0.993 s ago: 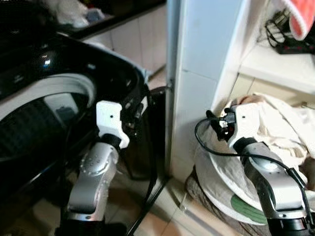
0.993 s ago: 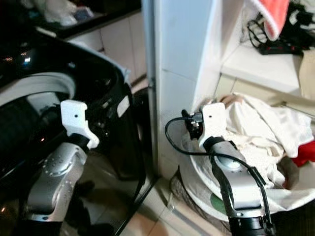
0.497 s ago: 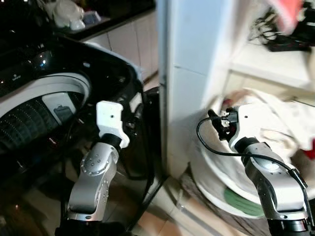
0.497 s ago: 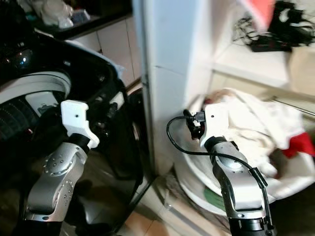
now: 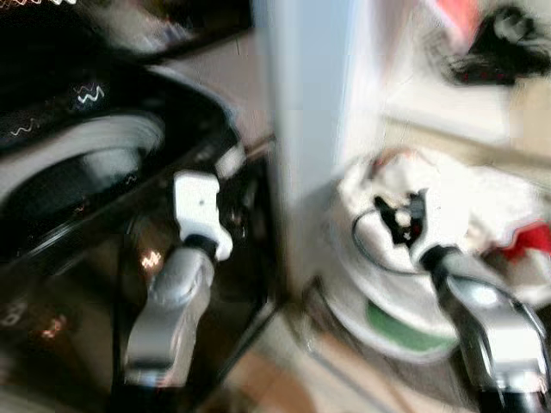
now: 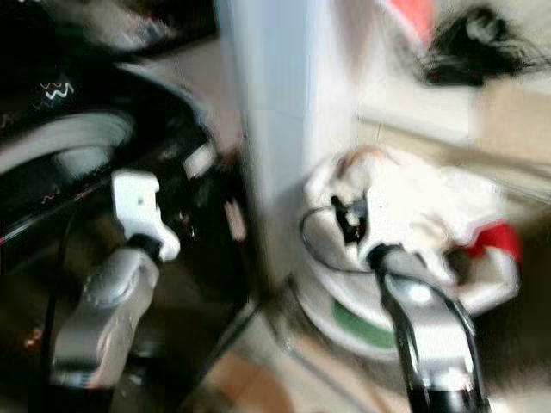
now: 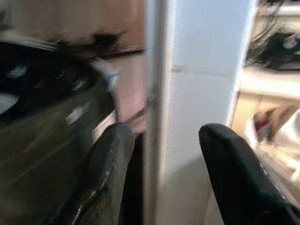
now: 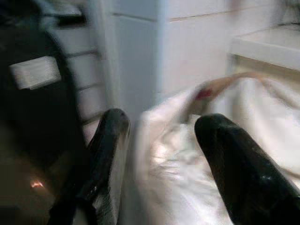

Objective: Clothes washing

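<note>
Handling the clothes: I judge the white clothes (image 5: 482, 202) soft, light and limp; they will sag and trail, so I would pinch a raised fold at the top of the heap, not a loose edge.
Place of the clothes: heaped in the white basket (image 5: 344, 297) on the floor, right of the white pillar (image 5: 301, 112); the black washing machine (image 5: 77, 198) stands left of the pillar.
Left gripper (image 7: 164, 178): fingers apart, holding nothing, pointing at the pillar edge beside the machine.
Right gripper (image 8: 161, 159): fingers apart, holding nothing, pointing at the heap, not touching as far as I see.
Count: one basket, one machine, two grippers; one red piece (image 5: 529, 241) among the white; the blur does not let me count single garments.
</note>
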Robot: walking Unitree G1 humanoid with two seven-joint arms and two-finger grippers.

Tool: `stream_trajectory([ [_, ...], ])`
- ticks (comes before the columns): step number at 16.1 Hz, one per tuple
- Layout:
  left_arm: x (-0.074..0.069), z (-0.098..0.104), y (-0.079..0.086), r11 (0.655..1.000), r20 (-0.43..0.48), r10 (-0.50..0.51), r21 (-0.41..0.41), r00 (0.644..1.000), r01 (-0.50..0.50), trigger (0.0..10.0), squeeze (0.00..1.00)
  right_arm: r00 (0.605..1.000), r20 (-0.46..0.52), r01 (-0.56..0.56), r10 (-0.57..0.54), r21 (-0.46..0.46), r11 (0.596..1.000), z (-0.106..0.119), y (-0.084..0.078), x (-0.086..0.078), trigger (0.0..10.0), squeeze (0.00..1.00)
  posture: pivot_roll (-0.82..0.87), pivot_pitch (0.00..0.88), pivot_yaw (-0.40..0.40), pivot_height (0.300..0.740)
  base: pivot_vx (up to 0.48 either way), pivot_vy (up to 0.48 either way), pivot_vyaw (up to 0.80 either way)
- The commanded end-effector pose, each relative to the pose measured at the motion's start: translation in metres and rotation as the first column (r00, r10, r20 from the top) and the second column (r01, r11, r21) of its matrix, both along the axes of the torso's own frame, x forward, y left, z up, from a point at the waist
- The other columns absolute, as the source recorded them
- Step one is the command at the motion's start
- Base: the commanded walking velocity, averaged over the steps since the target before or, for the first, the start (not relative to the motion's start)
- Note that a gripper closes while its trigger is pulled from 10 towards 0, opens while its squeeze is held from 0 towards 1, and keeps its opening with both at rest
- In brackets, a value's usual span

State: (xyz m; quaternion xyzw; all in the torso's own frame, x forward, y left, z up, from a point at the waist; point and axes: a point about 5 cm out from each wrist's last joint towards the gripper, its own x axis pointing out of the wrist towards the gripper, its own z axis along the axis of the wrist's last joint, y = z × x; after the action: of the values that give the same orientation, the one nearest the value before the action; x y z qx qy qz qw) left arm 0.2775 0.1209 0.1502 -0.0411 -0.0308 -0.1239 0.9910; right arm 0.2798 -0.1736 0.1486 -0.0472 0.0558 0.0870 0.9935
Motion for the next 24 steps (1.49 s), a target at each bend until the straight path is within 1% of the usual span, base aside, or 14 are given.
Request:
stream_trajectory([
  [1,0.0022,0.0043,0.0019,1.000,0.015,0.003,0.010,1.000,-0.003,10.0,0.00,1.000,-0.004,-0.007,0.007,0.000,1.000,0.0001,0.0021,-0.0009,10.0,0.00,-0.10,0.031,0.071,0.740,0.000,0.000,0.00],
  [3,0.0016,0.0052,0.0001,0.999,0.028,-0.008,0.037,1.000,0.007,10.0,0.00,1.000,-0.001,-0.017,0.017,-0.021,1.000,0.0002,0.0023,-0.0013,10.0,0.00,-0.10,0.031,0.070,0.740,0.000,0.000,0.00],
  [4,0.0016,0.0045,0.0004,1.000,0.017,0.001,0.003,1.000,-0.001,10.0,0.00,1.000,-0.002,-0.012,0.012,-0.014,1.000,0.0001,0.0018,-0.0012,10.0,0.00,-0.10,0.031,0.070,0.740,0.000,0.000,0.00],
  [7,0.0024,0.0034,0.0032,1.000,0.001,0.016,-0.010,1.000,-0.016,10.0,0.00,1.000,-0.006,-0.009,0.009,0.001,1.000,0.0002,0.0015,-0.0009,10.0,0.00,-0.10,0.031,0.071,0.740,0.000,0.000,0.00],
  [8,0.0027,0.0038,0.0033,1.000,0.005,0.015,0.010,1.000,-0.015,10.0,0.00,1.000,-0.005,-0.022,0.022,-0.011,1.000,0.0003,0.0027,-0.0010,10.0,0.00,-0.10,0.031,0.070,0.740,0.000,0.000,0.00],
  [9,0.0029,0.0056,0.0023,0.999,0.034,-0.003,0.038,0.999,0.002,10.0,0.00,0.999,-0.004,-0.044,0.044,-0.046,0.998,0.0003,0.0048,-0.0012,10.0,0.00,-0.10,0.032,0.070,0.740,0.000,0.000,0.00],
  [10,0.0021,0.0048,0.0008,0.999,0.038,-0.017,0.048,0.999,0.015,10.0,0.00,0.999,-0.008,-0.044,0.044,-0.051,0.998,-0.0007,0.0049,-0.0016,10.0,0.00,-0.10,0.031,0.069,0.740,0.322,0.000,0.80],
  [12,0.0013,0.0034,0.0001,0.999,0.029,-0.021,0.039,0.999,0.020,10.0,0.00,1.000,0.000,-0.032,0.032,-0.049,0.998,-0.0004,0.0036,-0.0016,10.0,0.00,-0.10,0.030,0.069,0.740,0.409,0.000,0.77],
  [13,0.0013,0.0032,0.0002,0.999,0.027,-0.021,0.036,0.999,0.020,10.0,0.00,1.000,-0.002,-0.019,0.019,-0.028,0.999,-0.0004,0.0025,-0.0014,10.0,0.00,-0.10,0.030,0.069,0.740,0.424,0.000,0.00],
  [16,0.0014,0.0023,0.0001,0.999,0.025,-0.024,0.030,0.999,0.024,10.0,0.00,1.000,-0.017,-0.020,0.020,-0.008,1.000,-0.0010,0.0016,-0.0013,10.0,0.00,-0.10,0.024,0.066,0.740,0.420,0.000,0.00],
  [18,0.0013,0.0021,-0.0001,0.999,0.025,-0.025,0.028,0.999,0.024,10.0,0.00,0.999,-0.028,-0.019,0.019,0.009,1.000,-0.0015,0.0018,-0.0016,10.0,0.00,-0.10,0.022,0.066,0.740,0.420,0.000,-0.80],
  [19,0.0008,0.0015,-0.0009,0.999,0.023,-0.027,0.025,0.999,0.027,10.0,0.00,1.000,-0.019,-0.016,0.016,-0.008,1.000,-0.0007,0.0007,-0.0015,10.0,0.00,-0.11,0.021,0.064,0.740,0.420,0.000,-0.80],
  [21,0.0011,0.0016,-0.0011,0.999,0.023,-0.026,0.023,0.999,0.026,10.0,0.00,1.000,-0.006,-0.020,0.020,-0.015,1.000,0.0008,0.0006,-0.0011,10.0,0.00,-0.10,0.021,0.062,0.740,0.420,0.000,0.00],
  [24,0.0017,0.0022,0.0020,1.000,0.026,-0.006,0.023,1.000,0.005,10.0,0.00,0.998,-0.015,-0.066,0.065,-0.056,0.996,0.0009,0.0041,-0.0007,10.0,0.00,-0.10,0.023,0.059,0.740,0.420,0.000,0.00],
])
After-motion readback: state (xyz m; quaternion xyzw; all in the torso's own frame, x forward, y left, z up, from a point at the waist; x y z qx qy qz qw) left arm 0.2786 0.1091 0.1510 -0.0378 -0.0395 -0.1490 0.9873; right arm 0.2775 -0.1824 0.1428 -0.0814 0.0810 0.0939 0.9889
